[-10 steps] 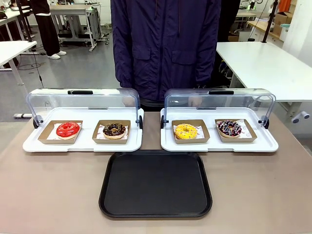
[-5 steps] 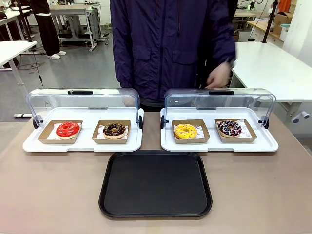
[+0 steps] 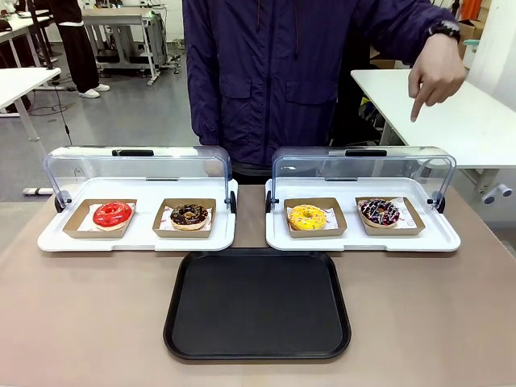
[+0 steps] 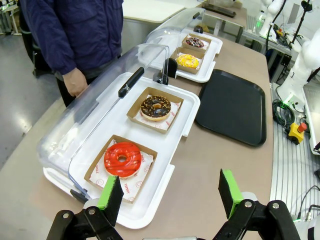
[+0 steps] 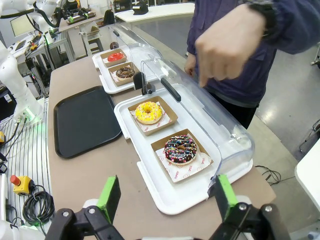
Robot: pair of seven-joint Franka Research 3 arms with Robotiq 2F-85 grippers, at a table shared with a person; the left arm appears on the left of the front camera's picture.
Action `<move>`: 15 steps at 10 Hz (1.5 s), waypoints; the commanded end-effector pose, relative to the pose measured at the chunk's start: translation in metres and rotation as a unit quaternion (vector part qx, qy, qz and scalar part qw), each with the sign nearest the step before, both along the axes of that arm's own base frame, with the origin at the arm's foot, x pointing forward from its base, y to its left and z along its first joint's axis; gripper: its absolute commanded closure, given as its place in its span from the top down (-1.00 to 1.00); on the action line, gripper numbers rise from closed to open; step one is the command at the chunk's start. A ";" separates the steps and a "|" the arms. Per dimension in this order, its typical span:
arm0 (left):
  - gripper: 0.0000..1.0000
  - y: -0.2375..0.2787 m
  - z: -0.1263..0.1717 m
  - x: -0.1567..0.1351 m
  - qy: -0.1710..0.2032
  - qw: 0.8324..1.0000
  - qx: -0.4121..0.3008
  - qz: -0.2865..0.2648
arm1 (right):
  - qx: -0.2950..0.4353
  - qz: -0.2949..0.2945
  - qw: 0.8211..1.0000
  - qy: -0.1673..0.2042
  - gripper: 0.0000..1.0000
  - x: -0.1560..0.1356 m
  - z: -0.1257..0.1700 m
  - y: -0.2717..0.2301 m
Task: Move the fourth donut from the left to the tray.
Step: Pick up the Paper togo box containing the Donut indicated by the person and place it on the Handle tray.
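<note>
Table (image 3: pixel 81 322): four donuts (image 3: pixel 379 212), two domed display trays (image 3: pixel 137 242), one black tray (image 3: pixel 258 306).

This is a robotics lab in a big open hall, not a bakery, for all the donuts (image 3: pixel 189 215) laid out under clear domed lids (image 3: pixel 137 165). The floor (image 3: pixel 137 105) is bare, smooth and grey, with a cable (image 3: pixel 60 113) trailing across it. White work tables (image 3: pixel 439 109) stand about, and farther back a bench (image 3: pixel 121 20) on a metal frame carries gear. Cardboard boxes (image 3: pixel 468 32) are stacked in the far corner. Beside the brown table (image 3: pixel 81 322) an emergency-stop button (image 4: pixel 298 131) lies among wires on a ribbed metal plate (image 4: pixel 292 170), and a robot's left gripper (image 4: pixel 170 185) and right gripper (image 5: pixel 165 187) hang above the tabletop
</note>
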State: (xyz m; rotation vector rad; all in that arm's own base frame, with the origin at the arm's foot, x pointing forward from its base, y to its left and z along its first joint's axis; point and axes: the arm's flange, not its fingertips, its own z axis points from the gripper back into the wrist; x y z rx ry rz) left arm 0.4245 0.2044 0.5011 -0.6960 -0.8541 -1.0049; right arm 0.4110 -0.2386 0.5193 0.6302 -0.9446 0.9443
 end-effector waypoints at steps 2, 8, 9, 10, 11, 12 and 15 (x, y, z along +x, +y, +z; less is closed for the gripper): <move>1.00 0.000 0.001 0.000 0.003 1.000 0.003 -0.003 | 0.002 0.003 1.000 -0.003 1.00 0.000 0.001 0.000; 1.00 0.000 0.001 0.000 0.003 1.000 0.003 -0.003 | 0.002 0.003 1.000 -0.003 1.00 0.000 0.001 0.000; 1.00 0.000 0.001 0.000 0.003 1.000 0.003 -0.003 | 0.002 0.003 1.000 -0.003 1.00 0.000 0.001 0.000; 1.00 0.000 0.001 0.000 0.003 1.000 0.003 -0.003 | 0.002 0.003 1.000 -0.003 1.00 0.000 0.001 0.000; 1.00 0.000 0.001 0.000 0.003 1.000 0.003 -0.003 | 0.002 0.003 1.000 -0.003 1.00 0.000 0.001 0.000; 1.00 0.000 0.001 0.000 0.003 1.000 0.003 -0.003 | 0.002 0.003 1.000 -0.003 1.00 0.000 0.001 0.000; 1.00 0.000 0.001 0.000 0.003 1.000 0.003 -0.003 | 0.002 0.003 1.000 -0.003 1.00 0.000 0.001 0.000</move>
